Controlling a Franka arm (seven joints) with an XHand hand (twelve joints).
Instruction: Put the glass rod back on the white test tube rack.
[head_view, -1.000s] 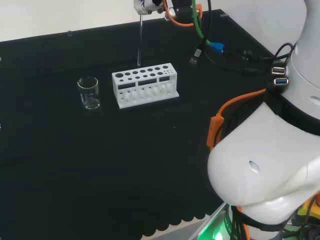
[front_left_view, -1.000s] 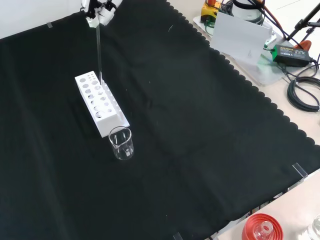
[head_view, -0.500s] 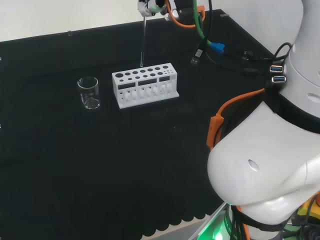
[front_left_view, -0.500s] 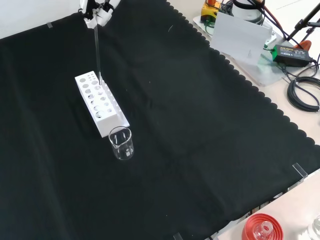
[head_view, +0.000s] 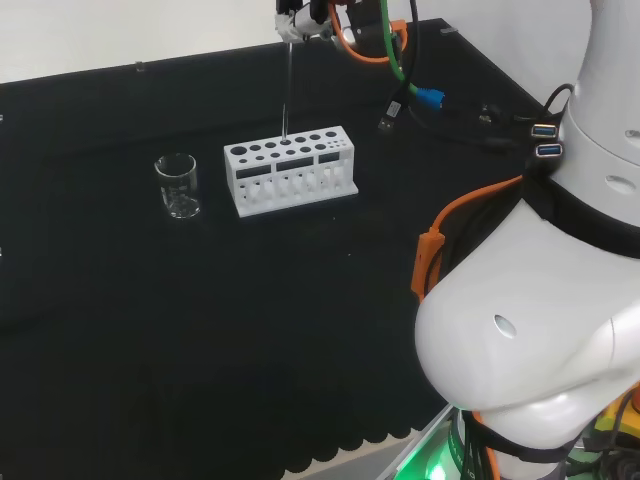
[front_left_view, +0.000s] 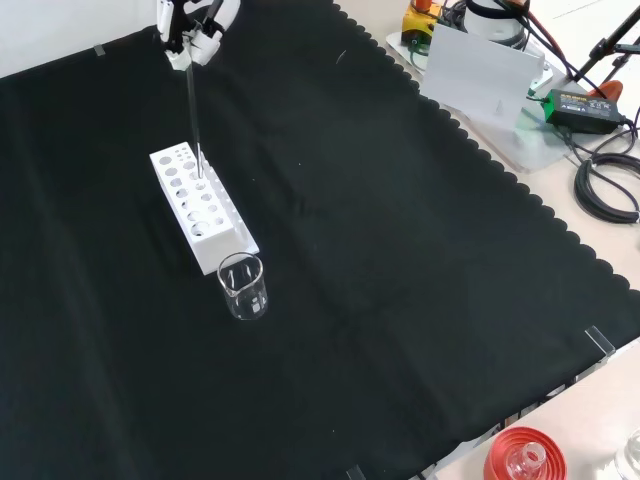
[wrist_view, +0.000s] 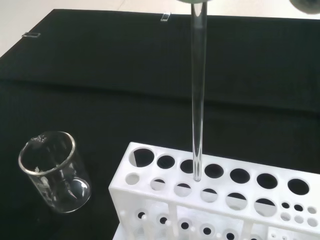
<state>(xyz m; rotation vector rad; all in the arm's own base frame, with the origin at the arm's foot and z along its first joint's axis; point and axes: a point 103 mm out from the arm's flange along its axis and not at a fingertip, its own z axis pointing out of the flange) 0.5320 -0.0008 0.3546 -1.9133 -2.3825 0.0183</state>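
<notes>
Since the earlier head view, the rod has been carried rightward along the rack, and its lower tip now lies over the rack's top rather than behind it. In the front view the rod hangs upright from the hand at the top edge, and its tip is seen at the holes near the rack's far end. The rod is pinched at its upper end between the hand's curled fingers. In the head view the hand is seen at the top edge, above the rack.

In the wrist view the rod is upright, with its tip at the rack's top plate, between two holes of the larger row; whether it touches the plate cannot be told. A beaker stands on the cloth just beside the rack's end, apart from it. In the head view the beaker is to the rack's left.
</notes>
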